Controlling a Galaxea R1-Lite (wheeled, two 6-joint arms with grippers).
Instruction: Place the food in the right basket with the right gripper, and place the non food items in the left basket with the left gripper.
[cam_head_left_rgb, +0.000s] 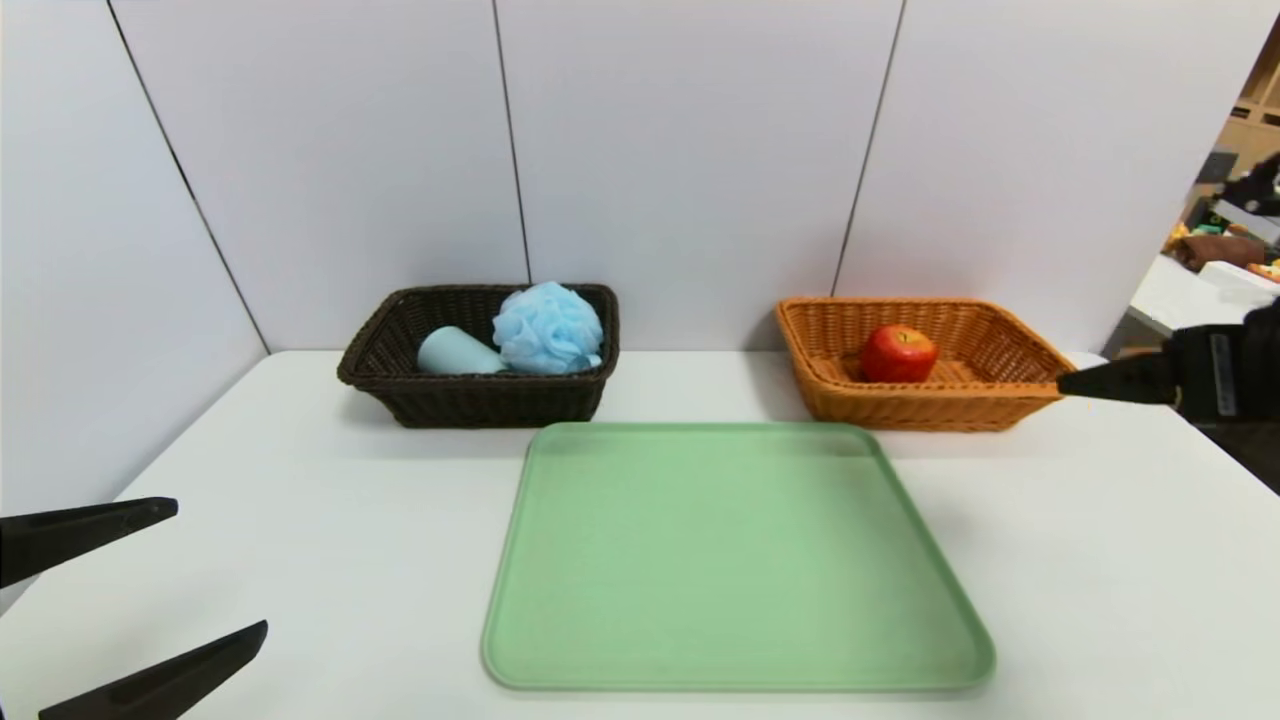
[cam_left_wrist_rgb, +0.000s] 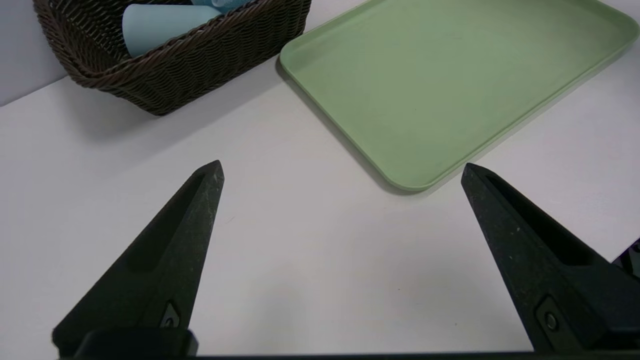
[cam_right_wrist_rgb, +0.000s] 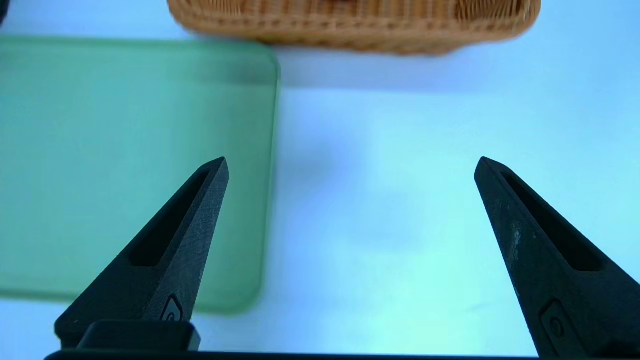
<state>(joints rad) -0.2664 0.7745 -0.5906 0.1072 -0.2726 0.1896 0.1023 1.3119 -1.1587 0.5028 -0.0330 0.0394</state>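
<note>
While your left gripper (cam_left_wrist_rgb: 342, 161) hangs at the lower left of the head view, it's spread wide over the white tabletop (cam_head_left_rgb: 330, 560) with nothing between its fingers. Your right gripper (cam_right_wrist_rgb: 354, 157) is over at the right edge of that frame, also wide and holding nothing, up above the table. Next out you've got the pale green rectangular tray (cam_head_left_rgb: 730, 560), lower middle of the frame, flat and bare. Past it, upper left of center, sits your dark brown wicker basket (cam_head_left_rgb: 490, 402), with the light-blue mesh bath puff (cam_head_left_rgb: 548, 328) in its right part and the blue-grey cup (cam_head_left_rgb: 458, 352) lying on its side just left of the puff. Right of center at about the same depth is your orange-tan wicker basket (cam_head_left_rgb: 925, 407), and the red apple (cam_head_left_rgb: 898, 354) is inside it, stem up. Behind both baskets you've got white wall panels (cam_head_left_rgb: 690, 170).
</note>
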